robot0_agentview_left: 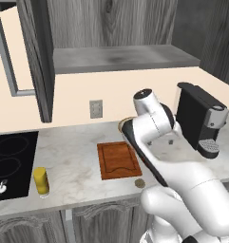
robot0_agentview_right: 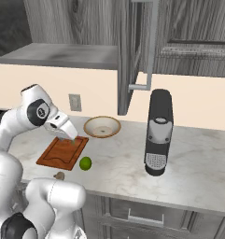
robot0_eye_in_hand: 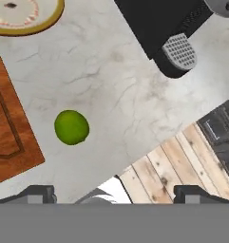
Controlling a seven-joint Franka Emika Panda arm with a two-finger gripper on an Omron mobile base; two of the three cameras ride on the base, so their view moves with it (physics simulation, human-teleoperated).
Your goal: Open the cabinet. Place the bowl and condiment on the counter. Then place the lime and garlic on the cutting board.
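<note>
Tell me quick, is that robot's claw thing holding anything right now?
End effector: open and empty, poised above the counter near the lime.

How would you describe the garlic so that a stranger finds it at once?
Start at the cutting board on the counter. Near its front right corner, by the counter's edge, lies the garlic. It is dull, brownish and flattish, smaller than the glossy green lime.
</note>
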